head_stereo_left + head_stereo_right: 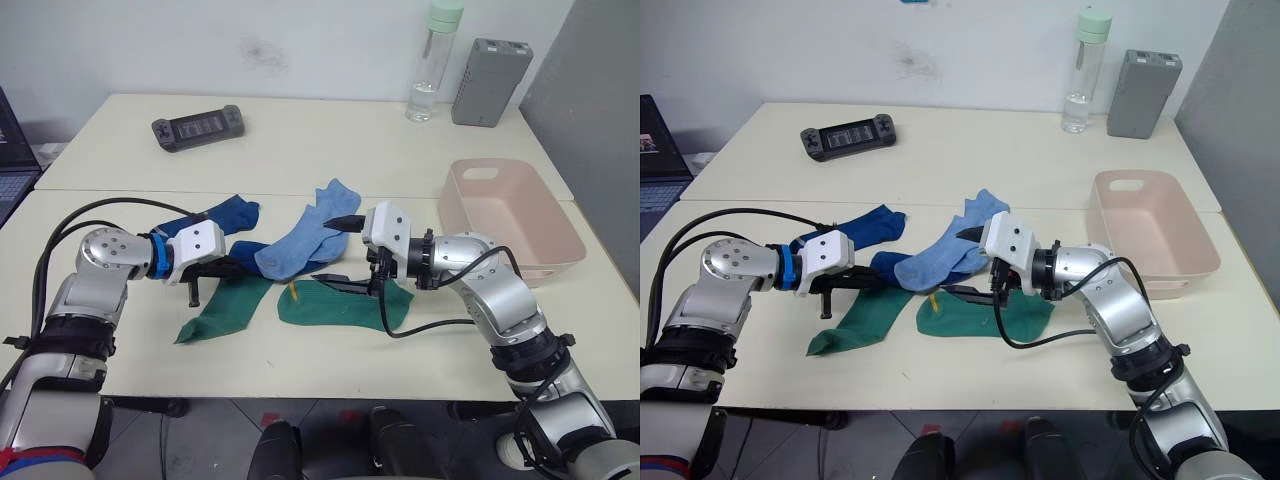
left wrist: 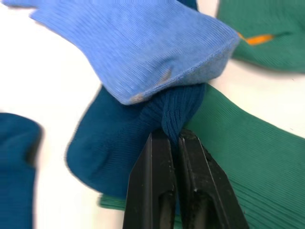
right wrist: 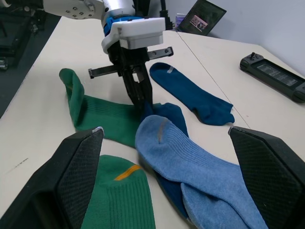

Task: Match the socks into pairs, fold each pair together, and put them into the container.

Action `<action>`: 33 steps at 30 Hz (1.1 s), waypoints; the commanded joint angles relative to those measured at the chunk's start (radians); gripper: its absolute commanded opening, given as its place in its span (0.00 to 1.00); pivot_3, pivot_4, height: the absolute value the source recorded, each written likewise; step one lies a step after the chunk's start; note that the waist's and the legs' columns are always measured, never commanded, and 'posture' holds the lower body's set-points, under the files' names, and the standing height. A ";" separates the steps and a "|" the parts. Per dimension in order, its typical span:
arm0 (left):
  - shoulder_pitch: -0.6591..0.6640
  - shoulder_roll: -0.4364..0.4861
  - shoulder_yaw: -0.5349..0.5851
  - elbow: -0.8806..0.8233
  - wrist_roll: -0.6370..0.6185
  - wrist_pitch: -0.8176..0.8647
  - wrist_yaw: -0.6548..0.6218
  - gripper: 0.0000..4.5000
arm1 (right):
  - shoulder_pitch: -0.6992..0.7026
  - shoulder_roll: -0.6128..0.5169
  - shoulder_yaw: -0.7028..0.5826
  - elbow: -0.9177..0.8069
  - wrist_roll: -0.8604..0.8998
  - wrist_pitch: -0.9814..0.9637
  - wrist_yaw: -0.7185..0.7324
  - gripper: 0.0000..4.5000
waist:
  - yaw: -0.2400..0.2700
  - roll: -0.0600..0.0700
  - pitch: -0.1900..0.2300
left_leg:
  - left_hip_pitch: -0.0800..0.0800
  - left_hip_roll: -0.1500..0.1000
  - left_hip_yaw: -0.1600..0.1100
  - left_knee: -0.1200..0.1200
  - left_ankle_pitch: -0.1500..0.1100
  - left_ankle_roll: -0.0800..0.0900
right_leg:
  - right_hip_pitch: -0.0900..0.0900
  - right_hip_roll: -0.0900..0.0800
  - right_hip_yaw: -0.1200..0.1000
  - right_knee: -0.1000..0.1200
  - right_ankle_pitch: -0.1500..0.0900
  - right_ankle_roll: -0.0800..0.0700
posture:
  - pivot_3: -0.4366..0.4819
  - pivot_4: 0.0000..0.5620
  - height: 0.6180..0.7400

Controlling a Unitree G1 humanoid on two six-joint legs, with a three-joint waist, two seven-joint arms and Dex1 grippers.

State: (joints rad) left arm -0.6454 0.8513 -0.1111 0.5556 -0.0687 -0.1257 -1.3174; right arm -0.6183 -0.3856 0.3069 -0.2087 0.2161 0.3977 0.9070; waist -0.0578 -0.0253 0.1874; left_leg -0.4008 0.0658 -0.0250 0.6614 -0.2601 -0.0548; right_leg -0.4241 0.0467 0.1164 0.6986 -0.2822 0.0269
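My left gripper (image 2: 171,137) is shut on the bunched cuff of a dark navy sock (image 2: 119,138), which lies partly under a light blue sock (image 2: 138,43) and on a green sock (image 1: 225,308). A second navy sock (image 1: 225,213) lies flat behind it. Two light blue socks (image 1: 300,245) overlap at the table's middle. My right gripper (image 1: 340,252) stands wide open, one finger above the light blue socks and the other above a second green sock (image 1: 340,308) that bears a yellow mark. The pale pink container (image 1: 567,228) sits empty to the right.
At the back stand a clear water bottle (image 1: 433,60) and a grey box (image 1: 490,68). A dark handheld game controller (image 1: 198,128) lies at the back left. A laptop's edge (image 1: 12,150) shows at far left. The table front edge runs just below the green socks.
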 commanded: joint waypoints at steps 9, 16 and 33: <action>-0.335 -0.028 -0.042 0.398 0.244 -0.403 0.348 0.00 | -0.010 -0.006 -0.012 -0.010 -0.016 -0.054 -0.002 1.00 | 0.003 0.000 0.000 | 0.000 -0.001 0.000 0.000 0.000 0.000 | 0.001 0.000 0.000 -0.001 0.001 0.001 | 0.48 0.27 1.00; -0.402 -0.037 -0.153 0.584 0.444 -0.536 0.562 0.00 | -0.009 -0.002 -0.013 -0.012 -0.024 -0.055 -0.008 1.00 | -0.002 0.000 0.000 | 0.000 -0.001 -0.001 0.000 0.000 0.000 | 0.001 0.000 0.000 0.000 0.001 0.001 | 0.48 0.27 1.00; -0.250 0.101 0.040 0.526 0.209 -0.404 0.362 0.76 | 0.008 -0.004 -0.011 -0.031 -0.022 -0.054 -0.001 1.00 | -0.014 0.000 0.000 | 0.000 0.000 -0.001 -0.001 0.000 0.000 | 0.000 0.000 -0.001 0.001 0.001 0.001 | 0.48 0.27 1.00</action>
State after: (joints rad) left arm -0.9205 0.9261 -0.1270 1.1371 0.2203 -0.5627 -0.9046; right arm -0.6055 -0.3922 0.3066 -0.1966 0.1794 0.3598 0.9040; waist -0.0714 -0.0255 0.1873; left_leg -0.4006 0.0657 -0.0259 0.6608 -0.2602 -0.0547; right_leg -0.4237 0.0466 0.1153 0.6998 -0.2815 0.0276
